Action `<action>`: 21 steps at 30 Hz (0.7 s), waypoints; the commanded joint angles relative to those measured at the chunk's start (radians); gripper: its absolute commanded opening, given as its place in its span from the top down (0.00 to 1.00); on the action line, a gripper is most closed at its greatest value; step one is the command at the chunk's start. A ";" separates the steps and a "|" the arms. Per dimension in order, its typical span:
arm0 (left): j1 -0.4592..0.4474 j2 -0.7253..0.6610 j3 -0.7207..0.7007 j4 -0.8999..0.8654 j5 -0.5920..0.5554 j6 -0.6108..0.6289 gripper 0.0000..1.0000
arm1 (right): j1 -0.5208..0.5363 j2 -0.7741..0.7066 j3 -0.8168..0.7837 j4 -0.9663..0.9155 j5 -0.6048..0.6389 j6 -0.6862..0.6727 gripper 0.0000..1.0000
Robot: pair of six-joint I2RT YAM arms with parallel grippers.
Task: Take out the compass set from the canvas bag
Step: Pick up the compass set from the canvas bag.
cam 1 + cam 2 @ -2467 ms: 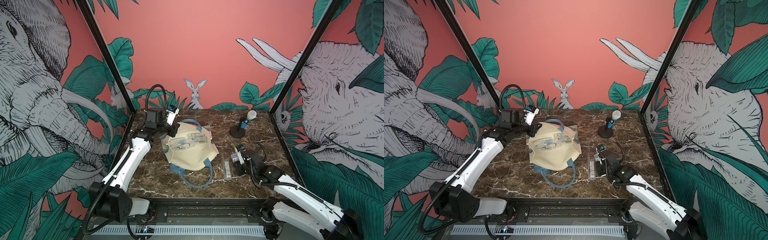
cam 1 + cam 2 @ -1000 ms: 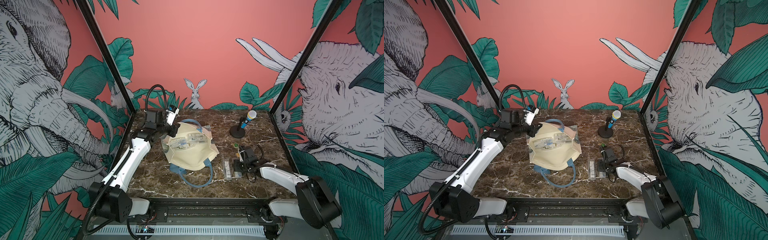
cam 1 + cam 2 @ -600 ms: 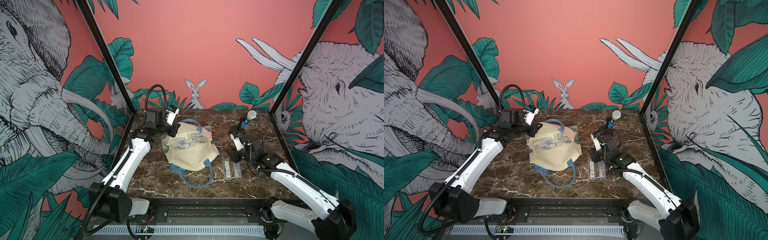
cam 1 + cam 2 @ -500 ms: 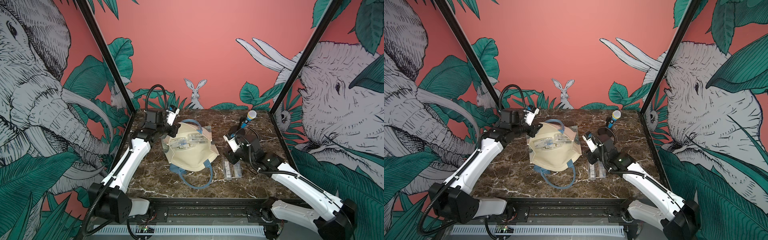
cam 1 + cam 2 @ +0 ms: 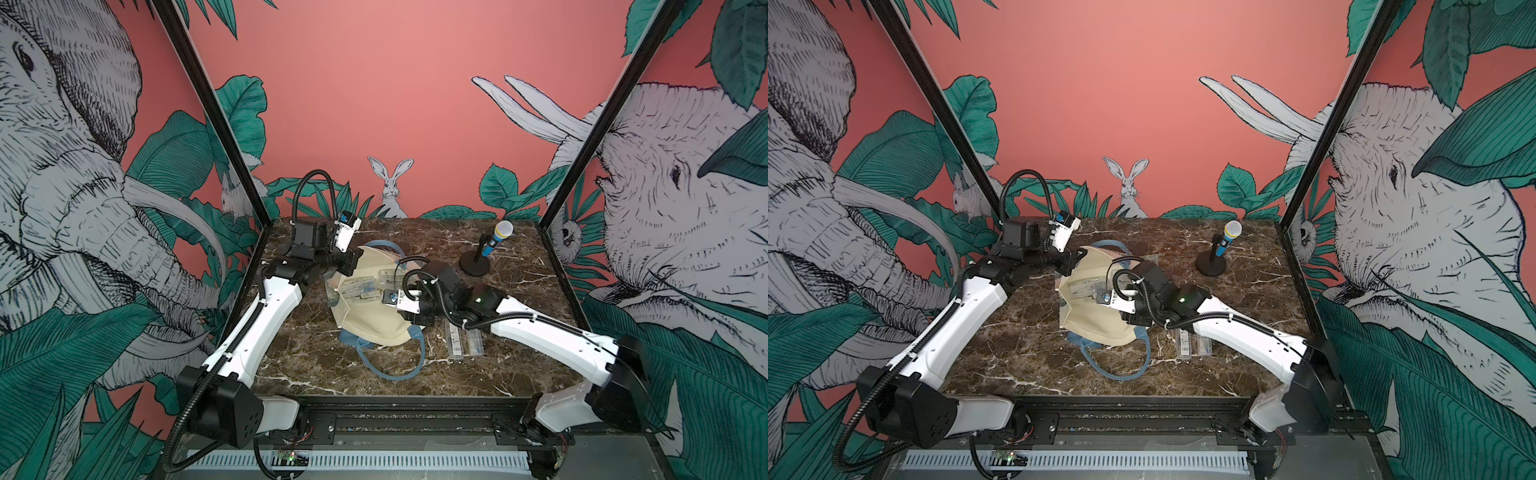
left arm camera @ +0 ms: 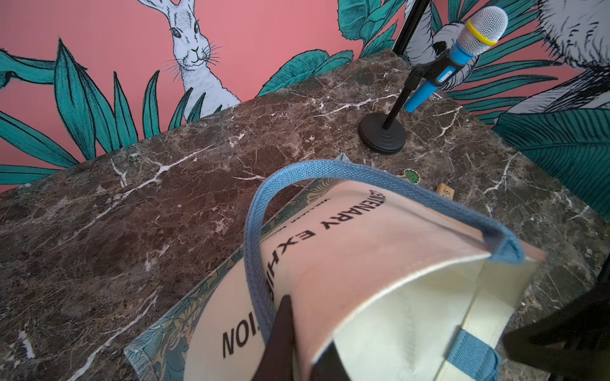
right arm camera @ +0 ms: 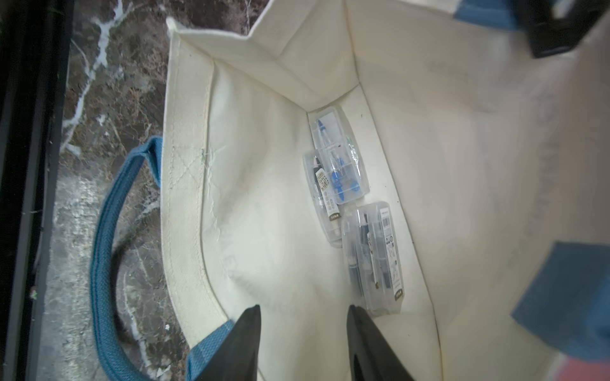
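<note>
The marble table carries the cream bag, which lies with its mouth held open. The left gripper is clamped on the bag's rim, just beside a blue handle. The right gripper hangs at the mouth, its fingers apart with nothing between them. A microphone stands well behind that gripper's wrist. Two clear cases lie on the table under the right arm. Inside the bag, ahead of the right fingertips, lie three more: the nearest case almost touches one fingertip, and the compass set with blue parts lies farthest in.
</note>
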 commanded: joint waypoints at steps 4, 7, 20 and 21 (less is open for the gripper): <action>-0.009 -0.076 0.008 0.062 0.030 -0.008 1.00 | 0.031 0.158 0.122 -0.073 0.088 -0.106 0.58; -0.014 -0.074 0.006 0.061 0.033 -0.008 1.00 | 0.042 0.222 0.126 -0.003 0.071 -0.106 0.55; -0.026 -0.071 0.007 0.062 0.061 -0.011 1.00 | 0.047 0.513 0.246 0.363 0.170 -0.166 0.46; -0.026 -0.069 0.008 0.063 0.067 -0.013 1.00 | 0.044 0.538 0.263 0.374 0.167 -0.167 0.44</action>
